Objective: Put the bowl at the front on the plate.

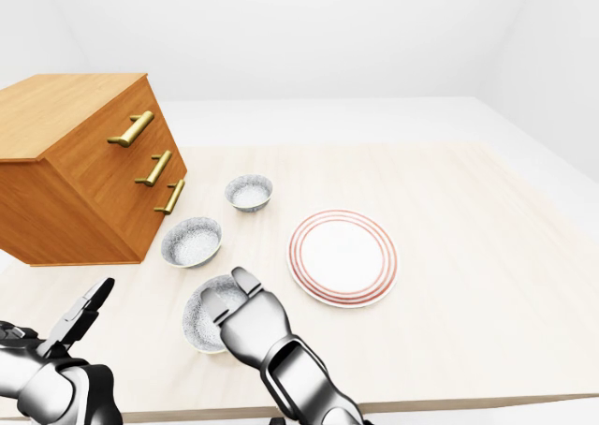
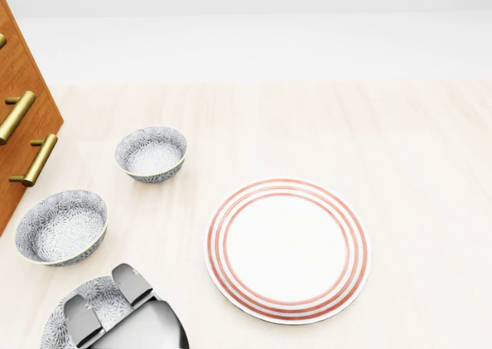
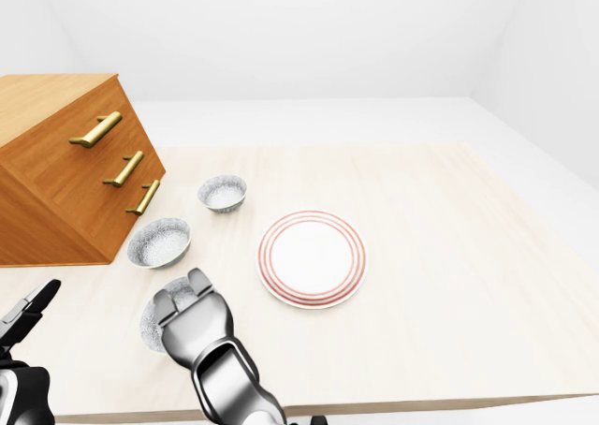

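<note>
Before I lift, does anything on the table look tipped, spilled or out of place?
Nothing looks odd: the wooden drawer chest stands upright and square on the pale wooden table. All three grey patterned bowls sit upright and empty, the red-ringed white plate lies flat and bare, and the right robot hand is over the nearest bowl.

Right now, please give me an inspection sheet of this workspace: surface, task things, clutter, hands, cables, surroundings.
Surface: pale wooden table, flat.
Job's things: nearest bowl at the bottom of the left-eye view, under the right hand; red-ringed plate bare.
Clutter: two other patterned bowls; wooden drawer chest with brass handles.
Grippers: right hand over the nearest bowl, grip unclear; left hand open, apart.
Cables: nothing seen.
Surroundings: white walls, white floor.
</note>
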Robot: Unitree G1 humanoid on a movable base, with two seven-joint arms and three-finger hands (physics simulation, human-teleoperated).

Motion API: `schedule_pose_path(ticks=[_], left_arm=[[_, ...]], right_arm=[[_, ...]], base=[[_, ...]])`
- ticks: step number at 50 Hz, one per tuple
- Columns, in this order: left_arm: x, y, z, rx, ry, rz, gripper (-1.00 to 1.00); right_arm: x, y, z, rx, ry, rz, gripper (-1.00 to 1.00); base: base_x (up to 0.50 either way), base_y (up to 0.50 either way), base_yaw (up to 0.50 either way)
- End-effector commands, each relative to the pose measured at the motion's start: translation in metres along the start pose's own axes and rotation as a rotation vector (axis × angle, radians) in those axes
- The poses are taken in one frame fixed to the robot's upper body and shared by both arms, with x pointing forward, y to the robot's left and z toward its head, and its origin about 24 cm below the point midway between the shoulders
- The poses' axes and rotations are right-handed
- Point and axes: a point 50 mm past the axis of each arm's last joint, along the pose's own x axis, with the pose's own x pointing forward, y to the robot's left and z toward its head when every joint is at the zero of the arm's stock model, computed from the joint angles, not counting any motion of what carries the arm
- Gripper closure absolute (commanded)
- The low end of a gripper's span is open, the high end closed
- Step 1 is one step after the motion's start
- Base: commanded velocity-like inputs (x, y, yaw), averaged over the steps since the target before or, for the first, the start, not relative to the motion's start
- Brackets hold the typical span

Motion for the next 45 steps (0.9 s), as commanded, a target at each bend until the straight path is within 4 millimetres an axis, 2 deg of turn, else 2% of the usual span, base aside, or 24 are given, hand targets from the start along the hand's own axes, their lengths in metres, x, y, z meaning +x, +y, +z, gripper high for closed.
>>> schedule_pose_path(ticks=[1,24,45], left_arm=[[0.0,0.0,0.0,0.002,0.001,0.001,-1.0],[0.0,0.0,0.0,0.0,-0.001,-0.001,-1.0],[0.0,0.0,-0.001,0.001,0.002,0.0,-1.0]], right_arm=[[-0.002,0.009,0.018,-0.017,-0.055,0.026,-1.0],[0.006,0.035,0.042,-0.019,-0.154,0.097,-1.0],[0.006,0.03,0.036,-0.019,-0.126,0.092,-1.0]], base=[[0.0,0.0,0.0],[0.0,0.0,0.0],[0.0,0.0,0.0]])
